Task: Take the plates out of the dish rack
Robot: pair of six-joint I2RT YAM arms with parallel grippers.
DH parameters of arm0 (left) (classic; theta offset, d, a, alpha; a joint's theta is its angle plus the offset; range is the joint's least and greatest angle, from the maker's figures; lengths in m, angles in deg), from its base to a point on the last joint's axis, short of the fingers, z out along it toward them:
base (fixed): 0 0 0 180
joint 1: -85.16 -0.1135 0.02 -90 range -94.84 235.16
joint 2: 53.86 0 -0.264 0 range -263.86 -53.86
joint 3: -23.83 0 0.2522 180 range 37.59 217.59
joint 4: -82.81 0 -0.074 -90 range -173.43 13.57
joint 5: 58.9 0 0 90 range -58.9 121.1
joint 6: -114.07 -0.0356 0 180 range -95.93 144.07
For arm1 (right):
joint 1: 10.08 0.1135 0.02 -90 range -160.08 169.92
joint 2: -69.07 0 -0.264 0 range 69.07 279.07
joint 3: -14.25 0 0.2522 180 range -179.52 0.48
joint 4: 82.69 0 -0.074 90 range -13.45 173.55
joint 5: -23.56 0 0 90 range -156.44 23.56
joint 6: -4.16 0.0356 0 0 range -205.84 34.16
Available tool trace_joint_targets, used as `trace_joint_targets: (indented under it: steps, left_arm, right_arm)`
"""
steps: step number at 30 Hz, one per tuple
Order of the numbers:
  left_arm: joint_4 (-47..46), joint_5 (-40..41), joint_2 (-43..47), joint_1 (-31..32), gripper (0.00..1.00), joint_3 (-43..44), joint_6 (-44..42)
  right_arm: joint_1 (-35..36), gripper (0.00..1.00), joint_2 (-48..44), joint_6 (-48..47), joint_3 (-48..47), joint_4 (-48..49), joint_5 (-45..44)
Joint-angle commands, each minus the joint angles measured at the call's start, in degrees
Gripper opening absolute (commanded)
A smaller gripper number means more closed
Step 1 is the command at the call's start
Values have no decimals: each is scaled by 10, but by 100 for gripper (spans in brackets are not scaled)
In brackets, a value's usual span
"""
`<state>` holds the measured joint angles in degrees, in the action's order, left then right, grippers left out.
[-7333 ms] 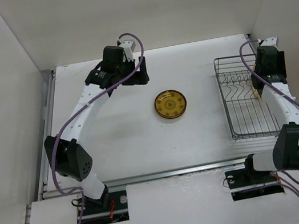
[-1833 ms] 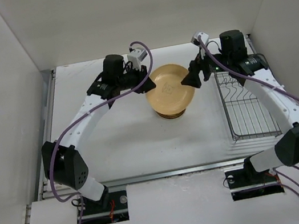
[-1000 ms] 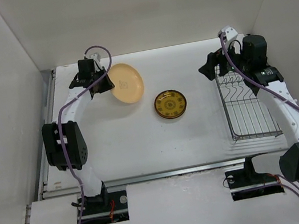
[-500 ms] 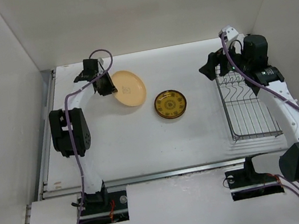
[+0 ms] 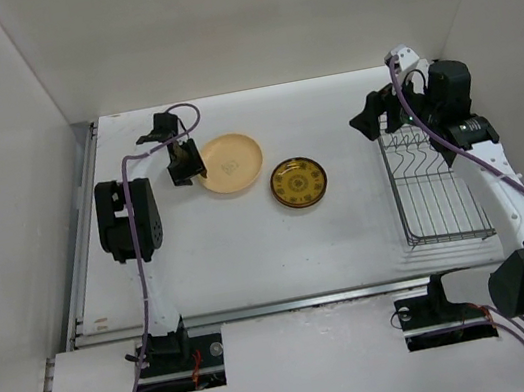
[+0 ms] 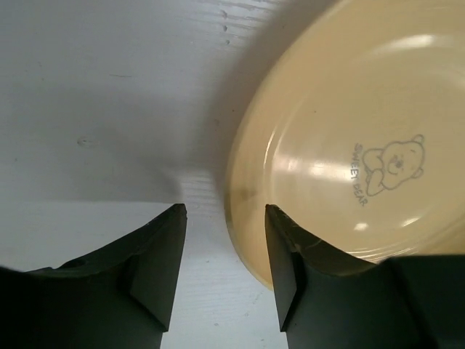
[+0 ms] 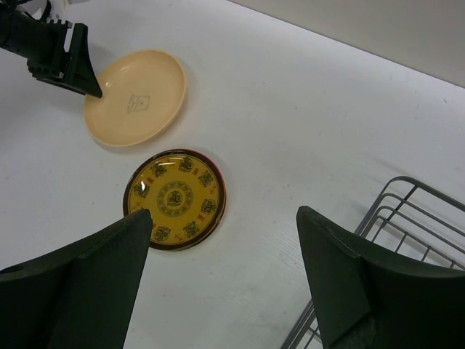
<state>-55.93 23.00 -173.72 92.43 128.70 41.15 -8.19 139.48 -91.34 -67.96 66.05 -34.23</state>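
The large plain tan plate [image 5: 231, 164] lies flat on the table left of centre. It has a small bear print [image 6: 385, 169]. My left gripper [image 5: 185, 162] is at its left rim, low over the table. In the left wrist view its jaws [image 6: 224, 212] are open; the right finger overlaps the rim and the left finger is clear of it. The gold-patterned dark plate [image 5: 299, 182] lies at mid-table, also seen in the right wrist view [image 7: 176, 198]. My right gripper [image 5: 364, 122] hangs open and empty [image 7: 224, 214] by the far left corner of the silver dish rack [image 5: 433, 188]. The rack holds no plates.
White walls close in the table at the back, left and right. The rack [image 7: 410, 236] stands along the right wall. The right wrist view also shows the left gripper [image 7: 67, 59] at the tan plate [image 7: 138, 98].
My right gripper took the tan plate from the rack and passed it to the left. The left carried it left, laid it flat and opened. The right arm has stayed by the rack.
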Motion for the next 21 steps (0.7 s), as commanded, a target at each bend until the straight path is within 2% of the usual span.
trace_joint_targets:
  steps: [1,21]
  left_arm:
    - [15,31,8,-3,45,28,3]
    - [41,68,-14,-3,52,39,3]
  right_arm:
    - [-3,86,-14,7,0,25,14]
    - [-14,86,-14,7,0,25,24]
